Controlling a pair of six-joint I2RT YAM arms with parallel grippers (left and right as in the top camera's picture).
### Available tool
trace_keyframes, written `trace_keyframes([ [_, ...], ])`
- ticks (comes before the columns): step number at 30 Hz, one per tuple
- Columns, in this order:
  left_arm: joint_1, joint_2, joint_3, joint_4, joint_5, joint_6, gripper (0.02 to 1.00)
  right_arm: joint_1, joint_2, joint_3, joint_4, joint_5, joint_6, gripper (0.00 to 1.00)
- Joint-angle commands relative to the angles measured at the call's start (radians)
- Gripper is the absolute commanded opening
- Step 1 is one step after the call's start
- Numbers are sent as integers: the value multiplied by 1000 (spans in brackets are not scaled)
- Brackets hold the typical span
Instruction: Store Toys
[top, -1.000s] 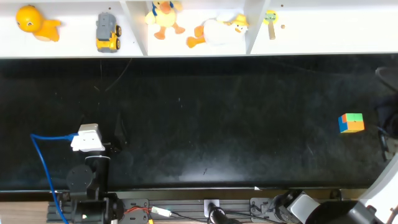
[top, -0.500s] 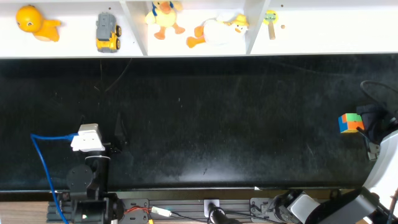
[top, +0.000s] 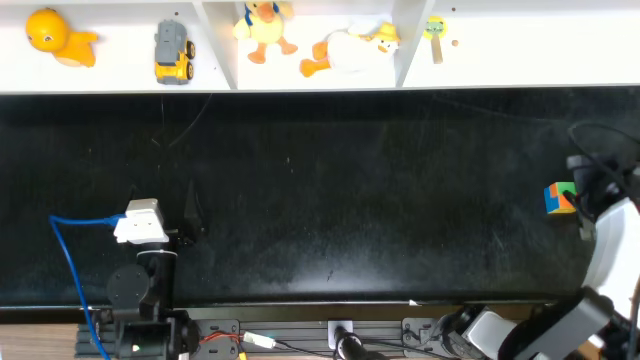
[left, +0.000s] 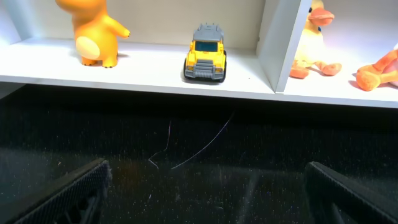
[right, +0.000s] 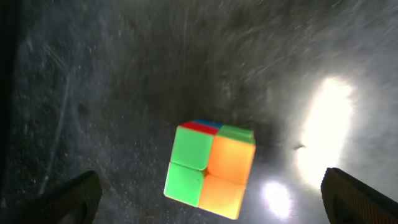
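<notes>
Multicoloured plastic puzzle cube (right: 210, 169) on black counter (right: 124, 74), below my right hand (right: 210, 190), spread wide. My left hand (left: 206, 169), also wide, faces yellow toy truck (left: 206, 52) on white shelf (left: 143, 78).

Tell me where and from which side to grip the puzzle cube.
Come from straight above and close on two opposite side faces of the puzzle cube. It sits flat on the black mat, turned slightly off the open right gripper's finger line, so probably square the wrist first.
</notes>
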Motion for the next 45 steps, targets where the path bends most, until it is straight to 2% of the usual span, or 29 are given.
trace_keyframes([
  [1, -8, -12, -9, 5, -5, -18, 998, 35, 63, -7, 27, 26, 56, 998],
  [16, -8, -12, -9, 5, -5, -18, 996, 53, 210, -7, 75, 52, 74, 991],
  [20, -8, -12, -9, 5, -5, -18, 996, 53, 238, -7, 78, 52, 74, 947],
  [35, -8, -12, -9, 5, -5, -19, 998, 53, 240, -7, 90, 60, 73, 573],
  [45, -8, -12, -9, 5, -5, -18, 996, 53, 239, -6, 89, 59, 59, 439],
])
